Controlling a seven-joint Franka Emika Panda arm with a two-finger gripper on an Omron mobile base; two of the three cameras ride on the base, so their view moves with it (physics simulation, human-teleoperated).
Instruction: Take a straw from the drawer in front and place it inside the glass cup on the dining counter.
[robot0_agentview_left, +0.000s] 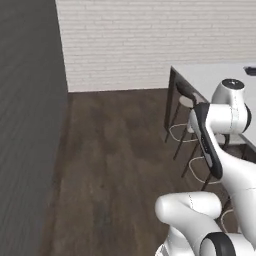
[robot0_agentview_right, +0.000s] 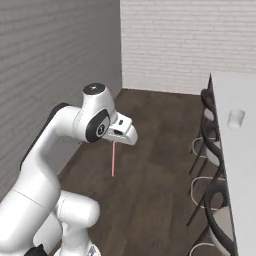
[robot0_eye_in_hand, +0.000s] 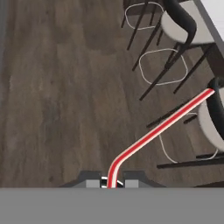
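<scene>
1 straw (robot0_agentview_right: 113, 159) pinched in closed hand (robot0_agentview_right: 120, 140); upper end hidden between fingers.

The straw (robot0_agentview_right: 113, 159) hangs straight down from the gripper (robot0_agentview_right: 116, 141), above the floor (robot0_agentview_right: 150, 165). To the gripper's right stands the dining counter (robot0_agentview_right: 245, 165), with stools (robot0_agentview_right: 207, 142) lined along its near edge between gripper and counter. The glass cup (robot0_agentview_right: 235, 119) sits on the counter, well apart from the gripper. Walls (robot0_agentview_right: 50, 60) rise to its left and beyond it.
</scene>
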